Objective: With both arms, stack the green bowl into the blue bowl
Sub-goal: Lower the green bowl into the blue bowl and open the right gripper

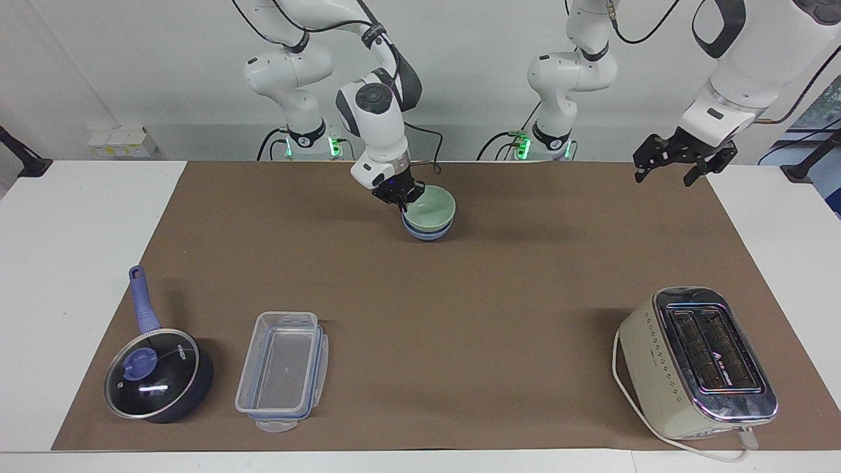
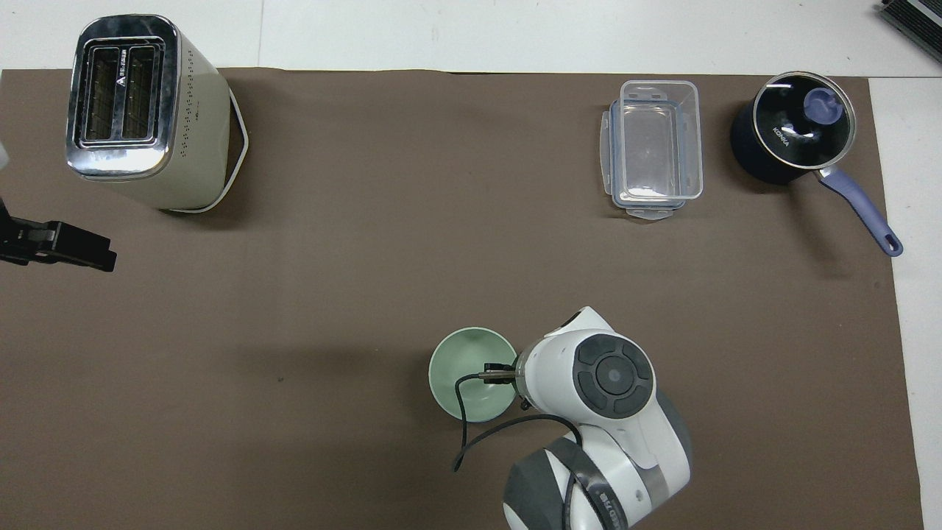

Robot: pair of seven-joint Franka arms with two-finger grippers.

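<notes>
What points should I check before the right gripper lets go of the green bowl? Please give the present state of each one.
1. green bowl sits inside blue bowl: ok.
2. Bowls centred, blue bowl hidden under the green one in the overhead view: ok.
3. Blue bowl rests on the brown mat: ok.
4. right gripper at the green bowl's rim: ok; whether it is clamped: cannot tell.
5. left gripper waits over the mat's edge, away from the bowls: ok.
</notes>
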